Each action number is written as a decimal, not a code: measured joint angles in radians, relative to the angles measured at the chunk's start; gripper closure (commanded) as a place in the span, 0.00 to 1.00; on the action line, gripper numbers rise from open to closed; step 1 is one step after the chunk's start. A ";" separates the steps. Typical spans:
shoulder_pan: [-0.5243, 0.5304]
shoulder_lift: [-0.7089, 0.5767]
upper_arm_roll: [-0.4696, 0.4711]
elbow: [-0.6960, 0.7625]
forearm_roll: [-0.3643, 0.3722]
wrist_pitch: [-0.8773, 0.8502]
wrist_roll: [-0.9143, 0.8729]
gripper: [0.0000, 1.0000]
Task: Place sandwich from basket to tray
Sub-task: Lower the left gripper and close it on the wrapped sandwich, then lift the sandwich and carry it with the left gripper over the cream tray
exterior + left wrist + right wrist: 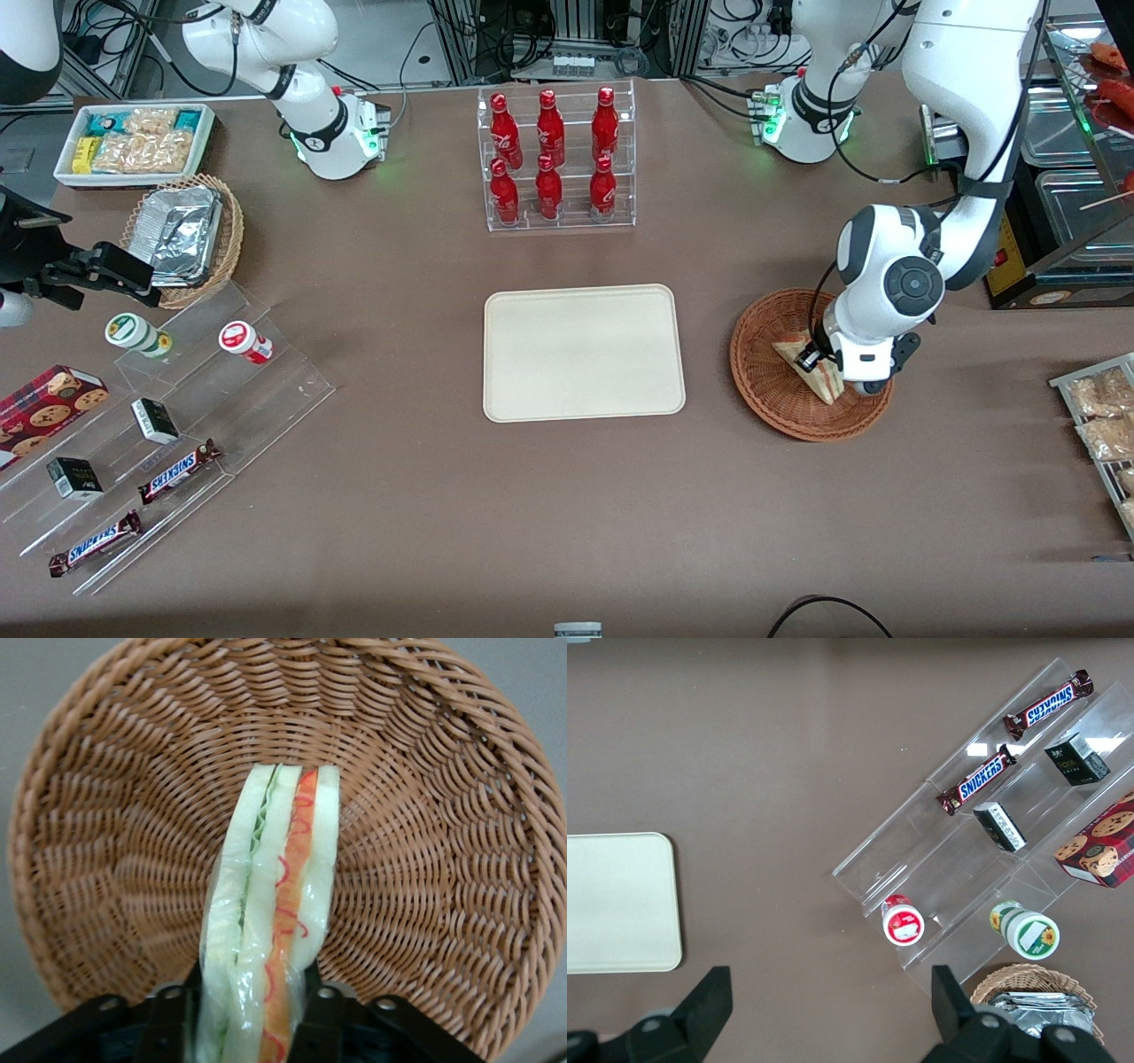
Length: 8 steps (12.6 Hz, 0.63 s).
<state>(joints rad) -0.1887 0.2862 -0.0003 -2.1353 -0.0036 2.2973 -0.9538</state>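
Pinching the sandwich between closed fingers, gripper sits inside basket, beside tray.

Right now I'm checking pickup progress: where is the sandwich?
The sandwich sits in the basket, toward the working arm's end of the table beside the tray, gripped between the end effector fingers.

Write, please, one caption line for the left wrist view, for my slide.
Left arm's gripper shut on the sandwich, cut edge showing, over the woven basket.
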 measured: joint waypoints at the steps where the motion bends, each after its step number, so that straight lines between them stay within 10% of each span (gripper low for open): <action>1: 0.000 -0.012 0.000 0.032 0.000 -0.070 0.000 0.89; 8: -0.047 -0.009 -0.020 0.237 0.000 -0.345 0.128 0.87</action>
<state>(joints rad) -0.2353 0.2775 -0.0200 -1.8982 -0.0039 1.9523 -0.8255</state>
